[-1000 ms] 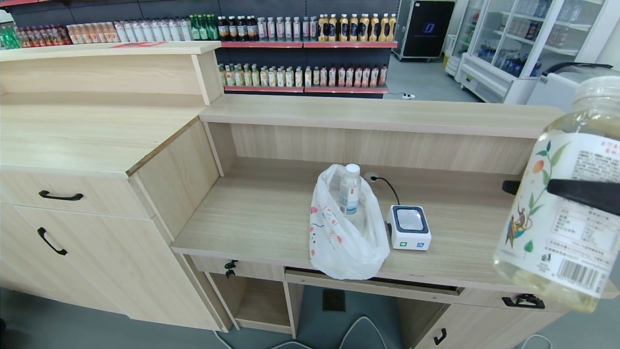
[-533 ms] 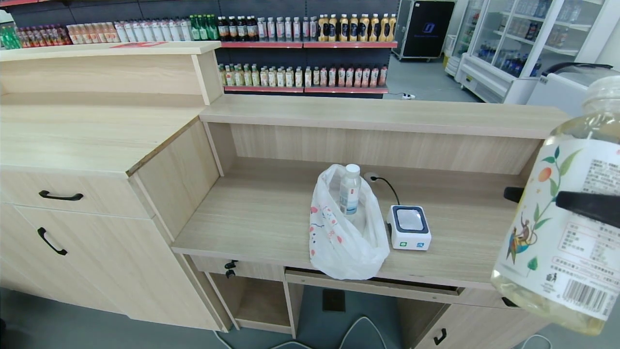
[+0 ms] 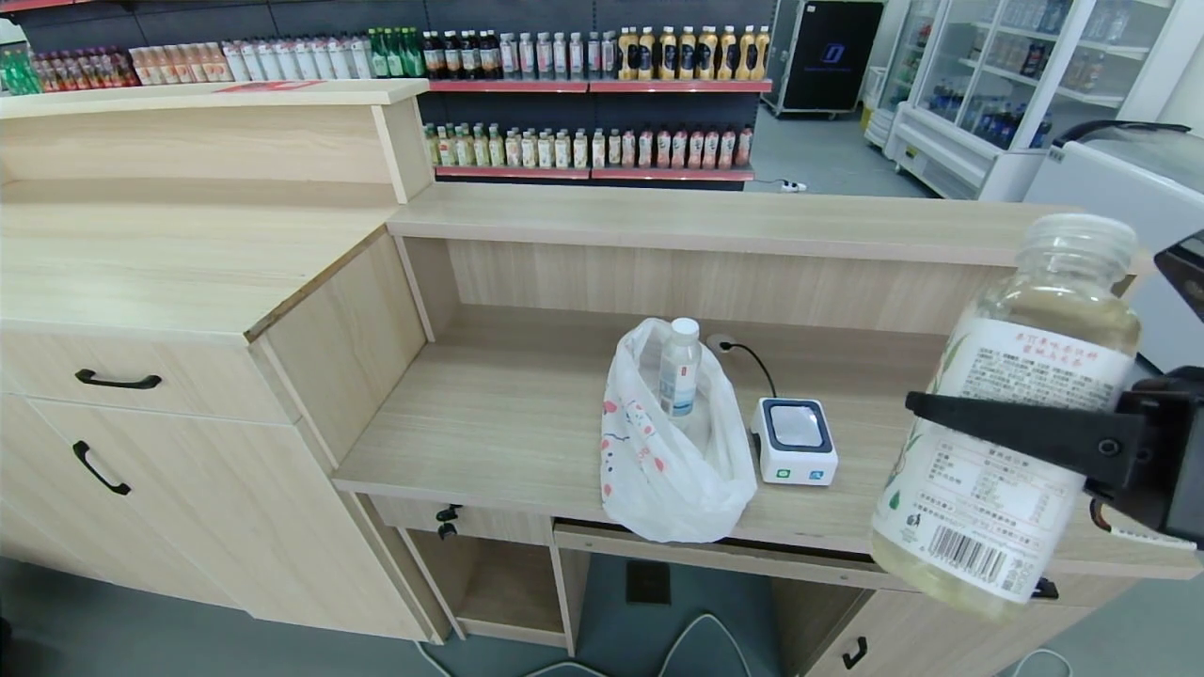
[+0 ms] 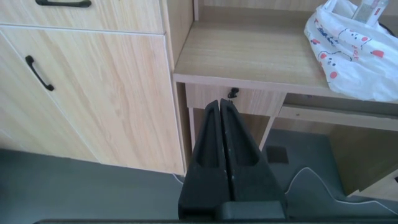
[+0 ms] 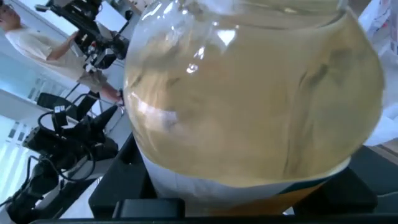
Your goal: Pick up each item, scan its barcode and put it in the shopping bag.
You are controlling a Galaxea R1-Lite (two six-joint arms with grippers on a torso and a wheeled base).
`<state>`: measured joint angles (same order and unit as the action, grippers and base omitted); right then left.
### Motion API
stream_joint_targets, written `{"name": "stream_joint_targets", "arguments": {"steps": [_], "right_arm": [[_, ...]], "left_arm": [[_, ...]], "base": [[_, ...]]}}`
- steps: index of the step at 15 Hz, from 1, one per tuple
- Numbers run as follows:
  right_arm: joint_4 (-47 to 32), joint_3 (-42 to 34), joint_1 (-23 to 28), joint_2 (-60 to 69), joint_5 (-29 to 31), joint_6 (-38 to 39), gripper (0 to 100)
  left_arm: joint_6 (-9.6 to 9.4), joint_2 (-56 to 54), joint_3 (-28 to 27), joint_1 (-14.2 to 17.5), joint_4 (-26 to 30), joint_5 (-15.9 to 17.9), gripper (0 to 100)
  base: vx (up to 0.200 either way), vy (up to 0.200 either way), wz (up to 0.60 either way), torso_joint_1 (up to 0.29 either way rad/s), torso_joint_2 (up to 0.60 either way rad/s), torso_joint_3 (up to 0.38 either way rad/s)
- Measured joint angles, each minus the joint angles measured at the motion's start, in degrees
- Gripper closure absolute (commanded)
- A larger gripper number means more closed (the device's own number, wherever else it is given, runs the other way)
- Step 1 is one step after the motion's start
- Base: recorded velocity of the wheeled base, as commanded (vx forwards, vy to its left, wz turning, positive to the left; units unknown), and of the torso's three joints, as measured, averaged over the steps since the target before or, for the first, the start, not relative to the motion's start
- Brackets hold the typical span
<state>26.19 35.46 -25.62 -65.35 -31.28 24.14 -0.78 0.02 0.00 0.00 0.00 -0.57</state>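
The left end effector [image 4: 221, 109] has both fingers pressed together and points toward the counter [image 4: 249, 53] from over the grey floor [image 4: 93, 193]. The shopping bag [image 4: 348, 56] rests on the counter near its front edge. A black handle [image 4: 39, 73] is mounted on the adjacent cabinet door [image 4: 106, 99].

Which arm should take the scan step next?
Right. The right gripper holds the bottle in the air, just to the right of the scanner on the counter. The left gripper is empty, jaws shut, low in front of the counter's left end.
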Motion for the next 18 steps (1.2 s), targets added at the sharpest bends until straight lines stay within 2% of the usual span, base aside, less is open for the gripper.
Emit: {"name": "stream_joint_targets", "arguments": {"steps": [2, 4, 9, 11, 18], "right_arm": [[-2.9, 2.5, -5.1, 0.6, 4.4, -0.4, 100], [-3.2, 3.4, -6.6, 0.7, 4.9, -0.6, 100], [-3.3, 4.5, -7.0, 0.5, 5.0, -0.1, 100], [-3.3, 5.3, -7.0, 0.7, 4.2, 2.5, 100], [-3.6, 5.5, -5.1, 1.0, 2.0, 3.2, 100]], "left_arm": [[0.02, 0.0, 0.0, 0.0, 0.0, 0.0, 100], [0.07, 0.0, 0.0, 0.0, 0.0, 0.0, 100], [0.05, 0.0, 0.0, 0.0, 0.0, 0.0, 100], [0.02, 0.0, 0.0, 0.0, 0.0, 0.0, 100], [0.02, 0.0, 0.0, 0.0, 0.0, 0.0, 100]], "base": [[0.000, 0.000, 0.00, 0.000, 0.00, 0.000], [0.000, 0.000, 0.00, 0.000, 0.00, 0.000], [0.000, 0.000, 0.00, 0.000, 0.00, 0.000], [0.000, 0.000, 0.00, 0.000, 0.00, 0.000], [0.000, 0.000, 0.00, 0.000, 0.00, 0.000]]}}
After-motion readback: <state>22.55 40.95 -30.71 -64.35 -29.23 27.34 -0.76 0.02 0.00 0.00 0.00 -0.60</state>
